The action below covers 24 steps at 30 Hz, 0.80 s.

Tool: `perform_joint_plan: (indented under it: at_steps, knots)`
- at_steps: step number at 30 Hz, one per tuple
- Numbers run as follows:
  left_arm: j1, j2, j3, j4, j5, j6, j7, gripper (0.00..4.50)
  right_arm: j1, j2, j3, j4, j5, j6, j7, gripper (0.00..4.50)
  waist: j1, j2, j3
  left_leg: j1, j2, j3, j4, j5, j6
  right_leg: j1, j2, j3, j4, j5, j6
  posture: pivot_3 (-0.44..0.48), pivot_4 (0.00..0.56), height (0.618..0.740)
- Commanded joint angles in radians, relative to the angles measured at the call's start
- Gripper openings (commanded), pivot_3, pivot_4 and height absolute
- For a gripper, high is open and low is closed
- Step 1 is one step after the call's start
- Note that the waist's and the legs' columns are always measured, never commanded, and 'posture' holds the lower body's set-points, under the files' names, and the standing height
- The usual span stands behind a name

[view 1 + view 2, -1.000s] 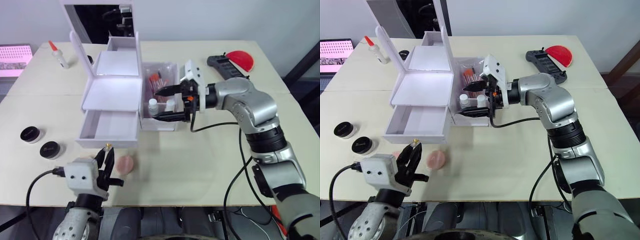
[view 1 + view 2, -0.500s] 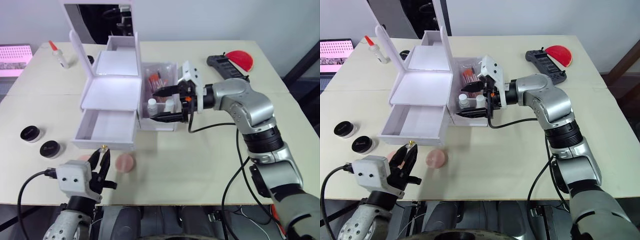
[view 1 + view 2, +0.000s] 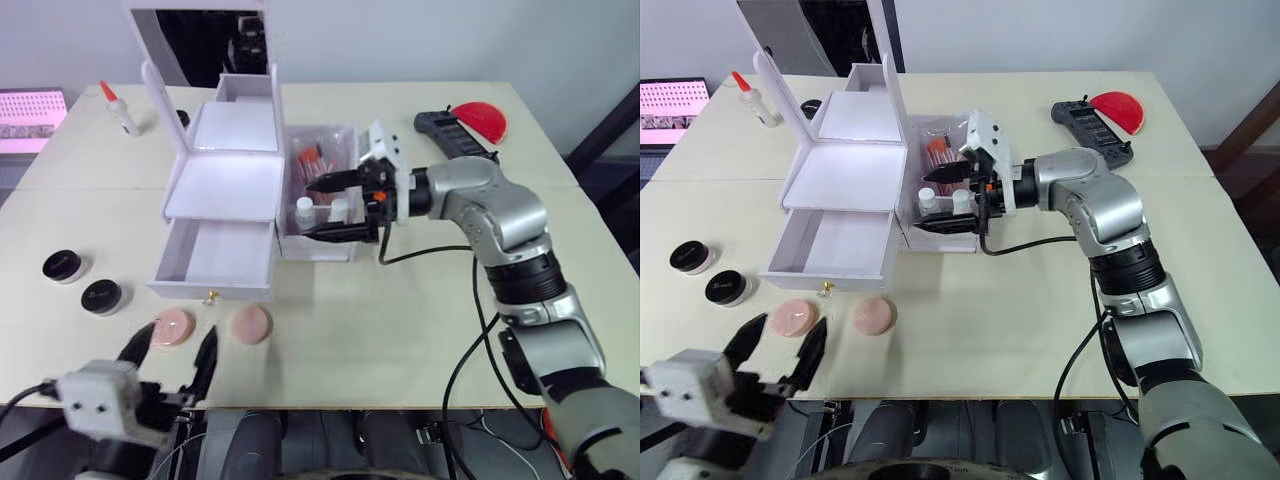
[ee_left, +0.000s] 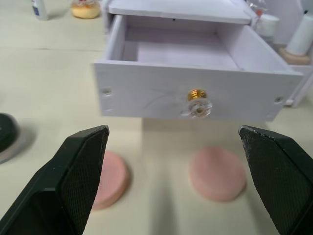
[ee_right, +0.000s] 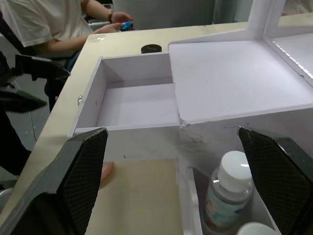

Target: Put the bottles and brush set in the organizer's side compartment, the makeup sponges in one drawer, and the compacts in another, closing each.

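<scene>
A: Two round pink makeup sponges (image 3: 171, 328) (image 3: 251, 323) are left on the table, at six o'clock of the white organizer's open lower drawer (image 3: 218, 256).

B: Bottles (image 3: 305, 210) are stowed; two black compacts (image 3: 62, 266) (image 3: 103, 297) remain. Left pincer (image 3: 168, 352) is spread, empty; right pincer (image 3: 322, 207) likewise.

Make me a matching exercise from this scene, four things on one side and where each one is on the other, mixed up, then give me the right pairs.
Things:
1. makeup sponges
2. compacts
3. bottles
4. glue bottle

Places:
A. in the organizer's side compartment
B. far left corner of the table
C. on the table just in front of the open drawer
D. on the table, left of the drawer

Pairs: 1-C, 2-D, 3-A, 4-B
</scene>
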Motion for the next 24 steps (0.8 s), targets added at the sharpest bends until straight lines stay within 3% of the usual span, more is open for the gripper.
perform_joint_plan:
  at_steps: [1,8,11,17,24]
  knots:
    - [0.017,0.099,0.23,0.095,-0.194,-0.025,-0.135,4.46,-0.032,-0.061,-0.085,0.048,0.024,-0.036,0.058,4.5,0.005,0.0,0.0,0.0,0.0,0.0,0.0,0.0,0.0,0.0,0.0,-0.001,0.0,0.0,0.0,0.0,0.15,0.74]
    - [-0.084,0.396,0.541,0.354,-0.367,0.109,-0.302,4.46,-0.038,-0.191,-0.163,0.213,-0.005,-0.16,0.184,4.5,-0.009,0.0,0.0,-0.002,0.0,0.001,0.007,0.0,0.0,0.001,0.0,0.0,0.0,0.001,-0.002,0.0,0.15,0.74]
    - [-0.135,0.511,0.642,0.497,-0.368,0.163,-0.394,4.46,0.029,-0.265,-0.171,0.266,-0.059,-0.293,0.229,4.5,-0.01,0.0,0.0,-0.002,0.0,0.001,0.007,0.0,0.0,0.001,0.0,-0.001,0.001,0.002,-0.003,0.0,0.15,0.74]
    - [-0.228,0.6,0.763,0.798,-0.284,0.162,-0.524,4.46,0.091,-0.306,-0.237,0.48,-0.113,-0.419,0.156,4.5,-0.038,0.0,0.0,-0.001,0.001,0.002,0.006,0.0,0.0,0.0,0.001,0.0,0.004,0.002,-0.002,0.0,0.15,0.74]
    - [-0.335,0.682,0.802,1.041,-0.179,0.11,-0.635,4.46,0.095,-0.333,-0.262,0.703,-0.192,-0.578,0.096,4.5,-0.054,0.001,0.0,0.005,0.003,0.004,0.005,0.0,0.0,0.001,0.002,0.001,0.01,0.002,-0.002,0.0,0.15,0.74]
